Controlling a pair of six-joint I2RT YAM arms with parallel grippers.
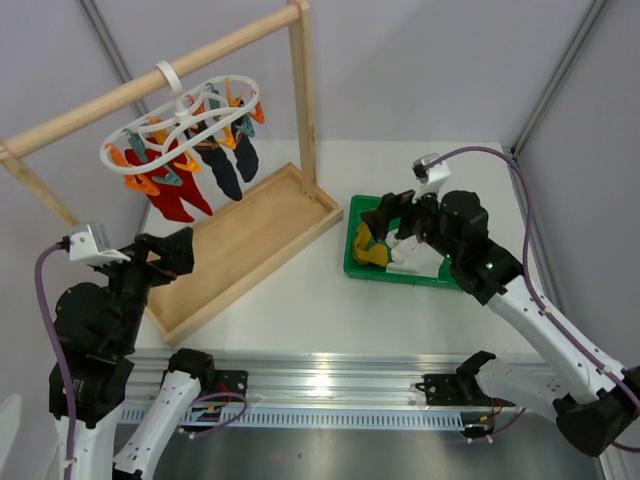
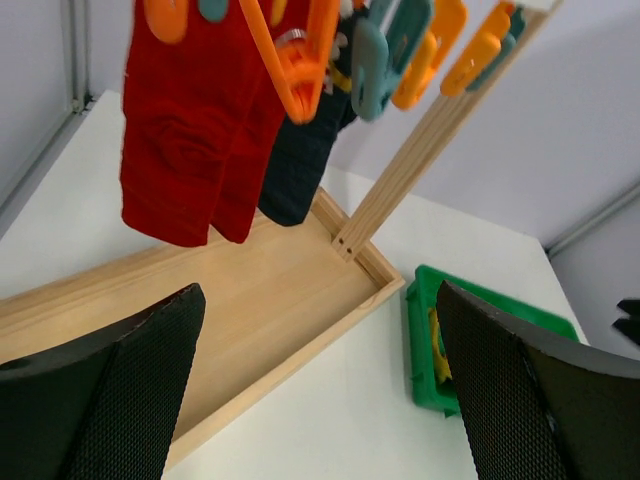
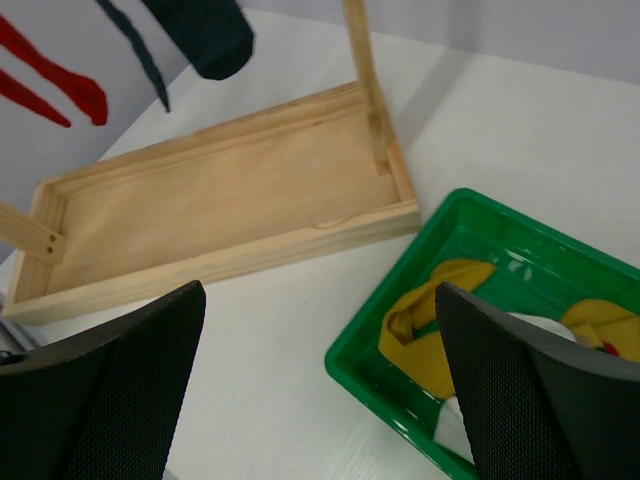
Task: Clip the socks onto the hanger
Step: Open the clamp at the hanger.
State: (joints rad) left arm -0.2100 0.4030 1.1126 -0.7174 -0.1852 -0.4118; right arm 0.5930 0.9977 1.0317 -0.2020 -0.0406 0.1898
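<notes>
The white looped hanger [image 1: 185, 122] with orange and teal pegs [image 2: 300, 70] hangs by its hook from the wooden bar at the upper left. The socks lie bunched in a green tray [image 1: 400, 276]: mustard-yellow ones [image 3: 432, 325] with a bit of white sock [image 3: 455, 428] beside them. My right gripper [image 1: 388, 215] hovers over the tray's left end, open and empty [image 3: 320, 390]. My left gripper [image 1: 172, 255] is open and empty at the near left, over the rack's base, looking up at the hanger [image 2: 320, 390].
A tall wooden rack with a tray base [image 1: 245, 240] and an upright post [image 1: 303, 100] carries the hanger. Red socks [image 2: 190, 130] and dark navy socks [image 2: 300, 160] hang from its pegs. Grey walls close in on both sides.
</notes>
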